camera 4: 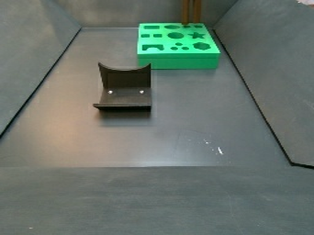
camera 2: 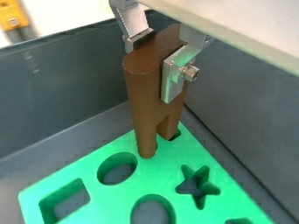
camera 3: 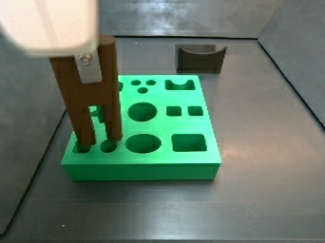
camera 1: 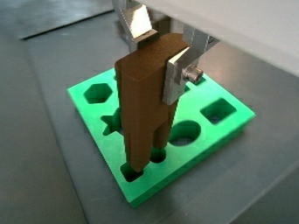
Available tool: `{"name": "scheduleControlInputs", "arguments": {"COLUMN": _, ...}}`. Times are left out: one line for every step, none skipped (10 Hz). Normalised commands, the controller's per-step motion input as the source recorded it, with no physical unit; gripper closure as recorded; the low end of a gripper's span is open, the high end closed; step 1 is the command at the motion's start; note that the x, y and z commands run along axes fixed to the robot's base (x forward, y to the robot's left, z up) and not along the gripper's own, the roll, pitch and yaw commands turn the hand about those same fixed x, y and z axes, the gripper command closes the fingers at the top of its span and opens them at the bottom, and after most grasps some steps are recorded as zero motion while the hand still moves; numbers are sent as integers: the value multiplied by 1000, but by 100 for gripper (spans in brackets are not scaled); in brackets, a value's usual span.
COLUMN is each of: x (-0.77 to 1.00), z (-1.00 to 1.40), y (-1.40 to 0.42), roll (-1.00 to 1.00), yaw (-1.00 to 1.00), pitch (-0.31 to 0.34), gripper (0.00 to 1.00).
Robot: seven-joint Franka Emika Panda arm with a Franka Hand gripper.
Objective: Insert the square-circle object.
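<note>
Brown wood is what the tool (camera 1: 163,54) grasps in a wrist view: the tall, narrow brown wooden bar with a forked end (camera 1: 146,105) stands upright between the two flat silver fingers (camera 1: 179,72), which are clenched on its upper part. The two legs of the bar go down towards the green slab with shaped holes (camera 1: 228,127), at the corner of the slab nearest to the camera. One leg seems to be near a hole there; how high it sits I cannot tell.

In a wrist view from another angle, the tool (camera 2: 158,52) holds the same bar (camera 2: 152,96), and a silver finger plate (camera 2: 177,74) presses on its side. The leg ends are just above the far edge of the green slab (camera 2: 93,206), just beside an oval hole.

In a side view, the bar (camera 3: 86,100) stands upright at the near left corner of the slab (camera 3: 191,169), and its legs end just above the slab, near two holes there. The tool's fingertips (camera 3: 86,60) are mostly hidden under a white housing. A small dark grey block with a curved notch (camera 3: 200,59) stands on the grey table (camera 3: 254,204), a short way behind the slab.

In a side view from the opposite end, the slab (camera 4: 178,57) lies far away, with only a bit of the bar (camera 4: 188,11) showing at the top edge. A dark L-shaped fixture (camera 4: 123,89) stands nearer on the table (camera 4: 160,193), a short way from the slab.
</note>
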Motion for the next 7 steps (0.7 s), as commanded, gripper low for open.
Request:
{"name": "scheduleControlInputs", "arguments": {"x": -11, "z": -166, "y": -151, "roll": -131, "yaw": -803, "pitch": 0, "gripper": 100}}
{"name": "scheduleControlInputs", "arguments": {"x": -286, "z": -140, "y": -34, "roll": -143, "yaw": -329, "pitch": 0, "gripper": 100}}
{"name": "scheduleControlInputs", "arguments": {"x": -117, "z": -37, "y": 0, "roll": -76, "yaw": -54, "pitch": 0, "gripper": 100}}
{"name": "scheduleControlInputs", "arguments": {"x": 0, "z": -40, "y": 0, "roll": 0, "yaw": 0, "pitch": 0, "gripper": 100}}
{"name": "scheduleControlInputs", "arguments": {"x": -166, "z": -269, "y": 0, "roll": -81, "yaw": -83, "pitch": -74, "gripper": 100}}
{"name": "scheduleControlInputs", "arguments": {"x": -266, "z": -223, "y": 0, "roll": -214, "yaw": -406, "pitch": -140, "gripper": 100}}
{"name": "scheduleControlInputs", "arguments": {"x": -194, "z": -97, "y": 0, "roll": -280, "yaw": -443, "pitch": -144, "gripper": 100}}
